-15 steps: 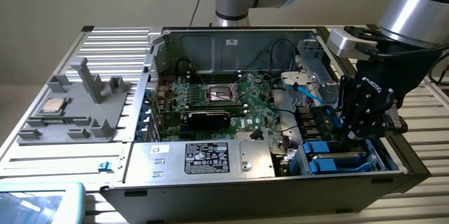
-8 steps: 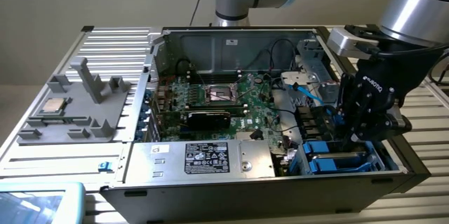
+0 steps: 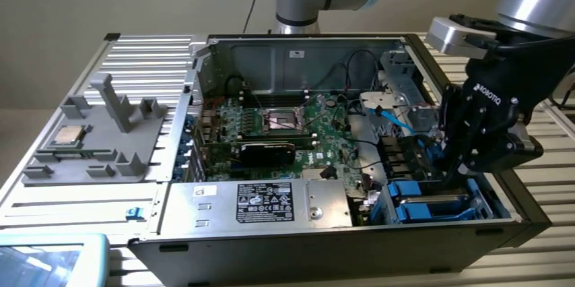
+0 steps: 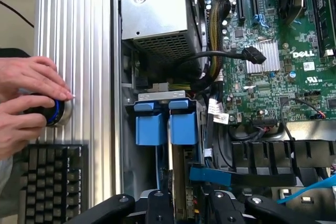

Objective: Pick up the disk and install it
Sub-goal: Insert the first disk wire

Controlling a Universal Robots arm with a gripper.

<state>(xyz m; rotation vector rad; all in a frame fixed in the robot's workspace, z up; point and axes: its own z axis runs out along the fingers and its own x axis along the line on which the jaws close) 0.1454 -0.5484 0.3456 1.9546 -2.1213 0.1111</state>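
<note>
Seating the disk looks like the step in hand, and all the work is at the case [image 3: 314, 240]. At the exterior view's left, outside the case, a grey tray [image 3: 90, 139] holds a chip [image 3: 67, 135]. The power box [image 3: 269, 203] lies along the case's near wall, and the board [image 3: 287, 125] fills its middle. At the case's right end the gripper [image 3: 446, 178] reaches into the drive bay. Its jaws are partly apart and straddle the disk [image 4: 178, 177], which stands edge-on beside a blue tab [image 4: 152, 124]; nothing looks pinched. Best kept square to the slot, with any push straight along the rails. A blue cable [image 3: 404, 122] and black leads [image 4: 210, 59] crowd the bay and could snag. Outside the case, a person's hands [image 4: 31, 77] rest on a knob [image 4: 55, 111] near a keyboard [image 4: 50, 182].
</note>
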